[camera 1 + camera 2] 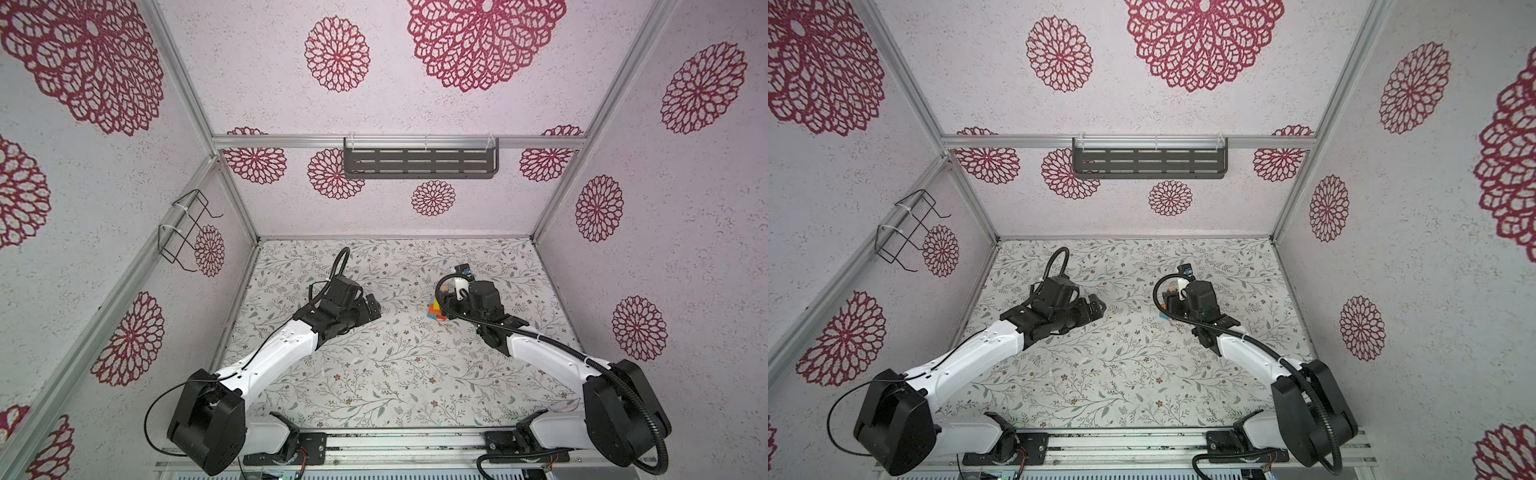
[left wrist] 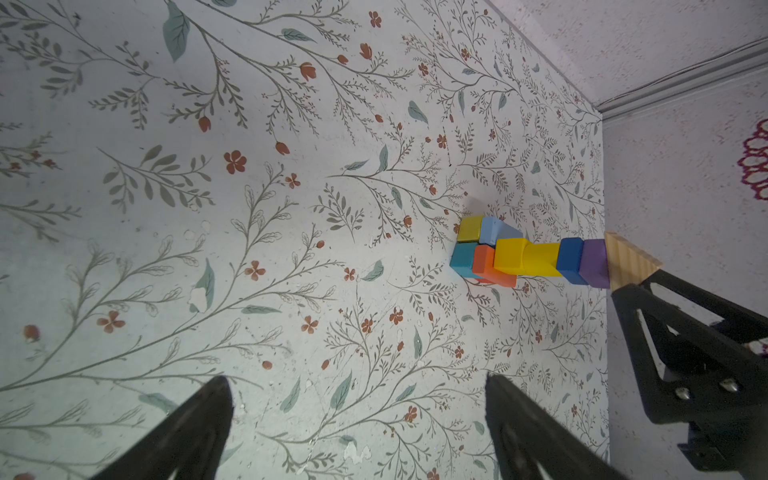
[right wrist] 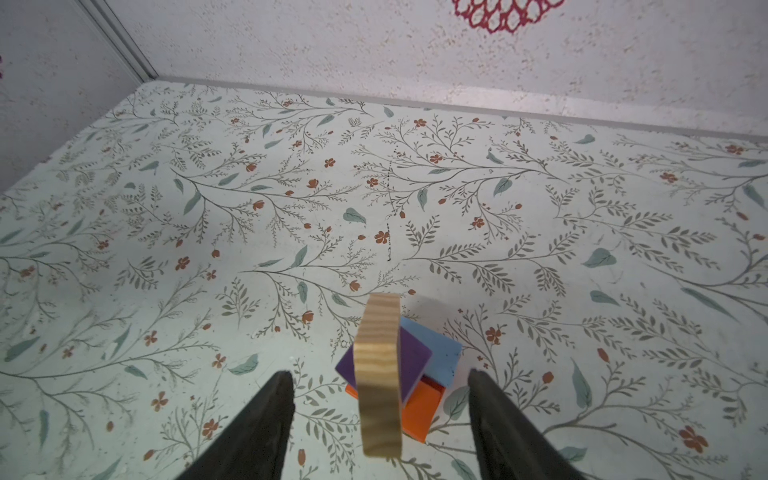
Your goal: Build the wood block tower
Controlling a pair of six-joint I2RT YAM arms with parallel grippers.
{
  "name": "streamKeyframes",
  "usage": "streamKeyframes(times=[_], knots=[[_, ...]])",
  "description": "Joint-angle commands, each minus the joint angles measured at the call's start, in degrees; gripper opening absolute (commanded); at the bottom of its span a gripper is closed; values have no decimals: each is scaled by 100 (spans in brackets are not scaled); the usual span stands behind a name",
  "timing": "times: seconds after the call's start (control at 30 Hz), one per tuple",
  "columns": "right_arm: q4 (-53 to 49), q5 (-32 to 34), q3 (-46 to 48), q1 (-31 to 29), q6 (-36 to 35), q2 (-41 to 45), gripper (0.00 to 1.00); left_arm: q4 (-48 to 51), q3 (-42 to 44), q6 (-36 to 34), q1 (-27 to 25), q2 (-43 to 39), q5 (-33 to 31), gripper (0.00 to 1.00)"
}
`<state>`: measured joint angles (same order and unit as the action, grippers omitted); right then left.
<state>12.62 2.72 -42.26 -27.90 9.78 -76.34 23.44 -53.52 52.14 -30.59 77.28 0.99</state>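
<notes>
The tower [image 2: 536,259] stands right of the table's [image 1: 374,374] middle, capped by the unpainted wedge [image 2: 629,259]. My right gripper [image 3: 381,374] straddles that wedge, jaws apart and clear of it. My left gripper [image 2: 357,377] gapes empty, well to the left. I see no loose blocks, so I judge only backing away remains.

In both top views the tower [image 1: 436,312] is largely covered by the right arm [image 1: 482,303]. Only a few coloured faces at its foot are seen, and in a top view just a blue sliver [image 1: 1163,317] is left. The tips of the right pincer [image 3: 378,374] cannot be made out from above. In the right wrist view the lower blocks are masked by the wedge [image 3: 380,407], and the fingers [image 3: 257,432] are cut off by the picture's edge. The left pincer [image 2: 357,378] is likewise cut off in its own view.
</notes>
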Motion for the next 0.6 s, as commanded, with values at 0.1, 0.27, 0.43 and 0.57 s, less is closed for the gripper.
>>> streamKeyframes(times=[0.1,0.27,0.43,0.57], knots=[[-125,-70,-245,17,-99,435,82,66,-57,-99,33,-323,-193,97],[-416,-71,-411,13,-91,790,85,566,-369,-441,38,-623,-613,97],[-795,21,-564,19,-18,1232,88,995,-629,-750,80,-1051,-1014,97],[-1221,220,-673,19,14,1607,89,1344,-708,-853,198,-1403,-1308,97]])
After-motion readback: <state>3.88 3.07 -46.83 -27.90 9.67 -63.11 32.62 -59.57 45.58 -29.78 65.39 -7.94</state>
